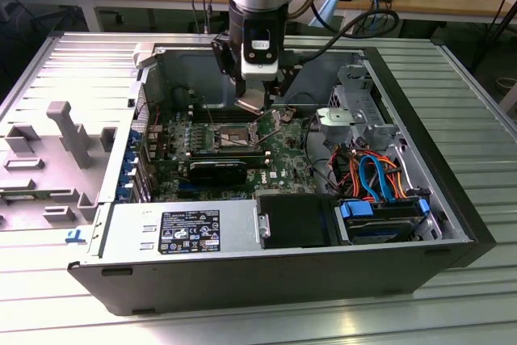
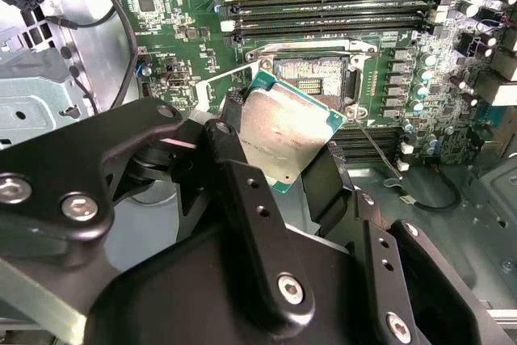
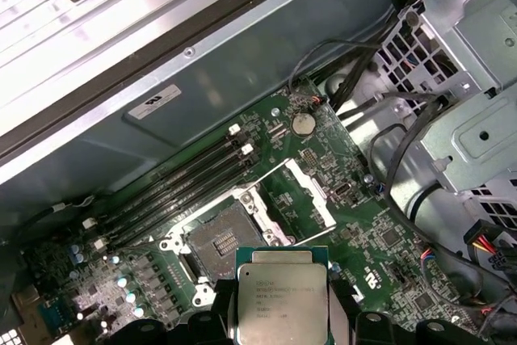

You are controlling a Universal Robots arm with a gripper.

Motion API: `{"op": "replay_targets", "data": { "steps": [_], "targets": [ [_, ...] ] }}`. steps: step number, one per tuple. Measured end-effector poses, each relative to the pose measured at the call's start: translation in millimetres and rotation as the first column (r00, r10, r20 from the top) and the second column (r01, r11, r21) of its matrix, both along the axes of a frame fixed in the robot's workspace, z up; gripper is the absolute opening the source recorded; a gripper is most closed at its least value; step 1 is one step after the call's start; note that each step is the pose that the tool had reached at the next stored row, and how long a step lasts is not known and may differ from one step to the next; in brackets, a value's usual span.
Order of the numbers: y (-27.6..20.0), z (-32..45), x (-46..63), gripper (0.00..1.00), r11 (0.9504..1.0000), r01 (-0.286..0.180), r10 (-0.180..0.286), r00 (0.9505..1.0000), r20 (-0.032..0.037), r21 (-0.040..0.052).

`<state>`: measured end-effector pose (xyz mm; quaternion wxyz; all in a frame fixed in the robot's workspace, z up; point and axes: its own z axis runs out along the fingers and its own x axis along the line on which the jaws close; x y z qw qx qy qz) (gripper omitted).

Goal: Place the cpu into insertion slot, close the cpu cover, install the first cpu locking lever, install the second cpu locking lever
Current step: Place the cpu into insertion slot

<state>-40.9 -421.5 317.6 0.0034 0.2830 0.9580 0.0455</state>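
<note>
pinching the cpu (image 2: 284,127), hand (image 2: 279,151) closed on its edges, one corner hidden, insertion slot (image 3: 220,240) uncovered

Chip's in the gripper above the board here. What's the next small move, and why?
Probably ease down and across toward the insertion slot: the gripper holds the cpu above the board, short of the slot, which is bare, and the cpu cover lies swung open beside it.

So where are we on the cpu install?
Nothing is seated yet. The end effector grips the cpu over the board, near the empty insertion slot. The cpu cover lies flipped open. Seating, closing the cover and both locking steps are left.
</note>
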Motion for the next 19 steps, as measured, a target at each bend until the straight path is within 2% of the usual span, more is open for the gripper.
{"op": "replay_targets", "data": {
  "steps": [3, 5, 19],
  "targets": [
    [0.0, -1.2, 0.0, 0.54, 0.9994, 0.036, -0.036, 0.9994, 0.0, -0.0001],
    [0.0, -1.4, 0.0, 0.54, 0.9991, 0.043, -0.043, 0.9991, 0.0, 0.0],
    [0.0, -2.1, 0.0, 0.54, 0.9979, 0.065, -0.065, 0.9979, 0.0, 0.0]
  ]
}}
